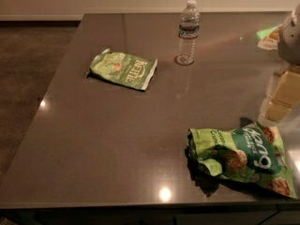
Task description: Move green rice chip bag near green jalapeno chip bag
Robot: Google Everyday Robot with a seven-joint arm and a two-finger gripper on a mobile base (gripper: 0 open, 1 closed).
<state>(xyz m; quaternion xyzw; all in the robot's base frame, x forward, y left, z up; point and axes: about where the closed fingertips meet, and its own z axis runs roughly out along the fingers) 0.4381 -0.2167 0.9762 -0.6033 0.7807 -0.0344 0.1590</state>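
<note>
The rice chip bag (241, 156) is laid at the near right of the bench (117, 139), its long axis running left to right, crumpled end pointed left. The jalapeno chip bag (123, 69) is seen well apart, far left. The gripper (277, 108) is held at the right edge, seemingly just above the rice chip bag; it is spread wide.

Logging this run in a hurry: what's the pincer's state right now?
Pincer: at the right edge of the view, just above the green rice chip bag; wide open.
</note>
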